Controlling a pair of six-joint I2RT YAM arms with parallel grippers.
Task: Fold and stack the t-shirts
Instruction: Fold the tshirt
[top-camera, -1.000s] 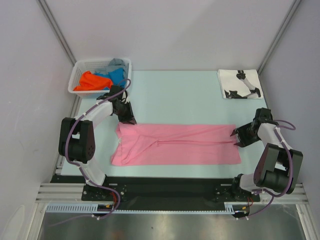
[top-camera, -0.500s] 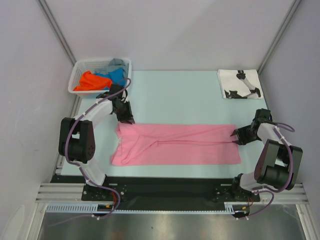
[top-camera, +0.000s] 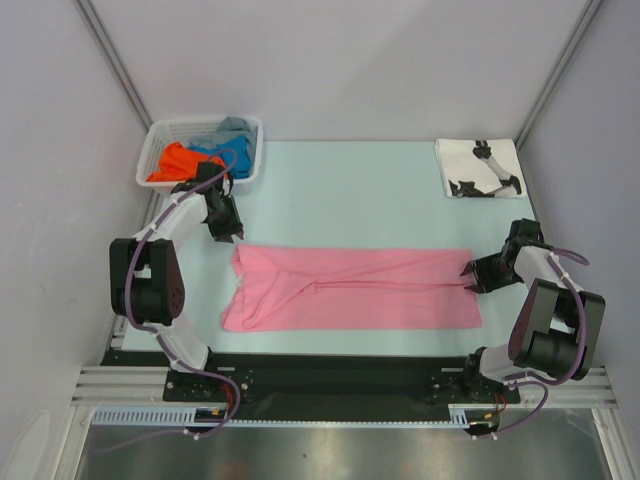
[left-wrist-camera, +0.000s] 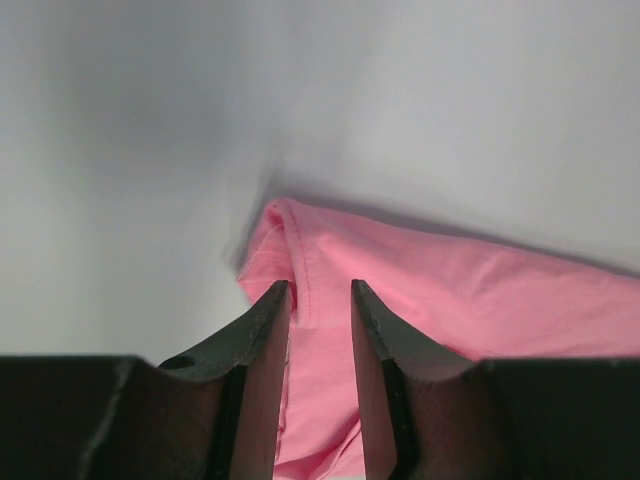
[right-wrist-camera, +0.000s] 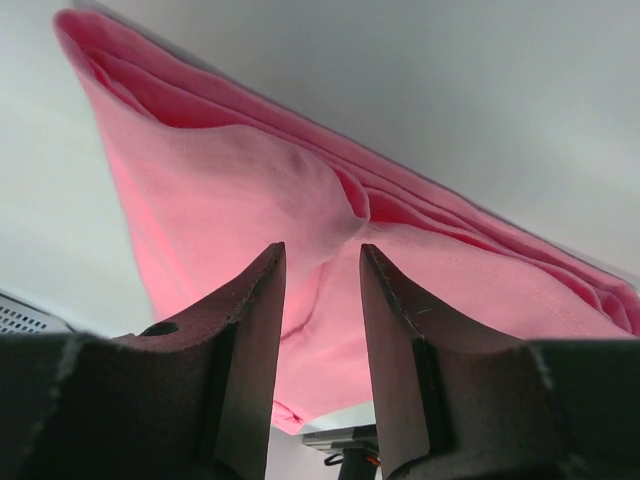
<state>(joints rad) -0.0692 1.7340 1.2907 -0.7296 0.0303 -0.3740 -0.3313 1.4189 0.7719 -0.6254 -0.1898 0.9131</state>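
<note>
White lattice basket (top-camera: 185, 125) at far-left corner of table (top-camera: 340, 190).

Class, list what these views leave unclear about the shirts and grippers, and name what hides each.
1. Right wrist view: whether the right gripper grips the pink shirt; its own fingers cover the contact.
2. Top view: the white shirt's print, too small to read.
3. Top view: the heaped shirts in the basket cover one another.
</note>
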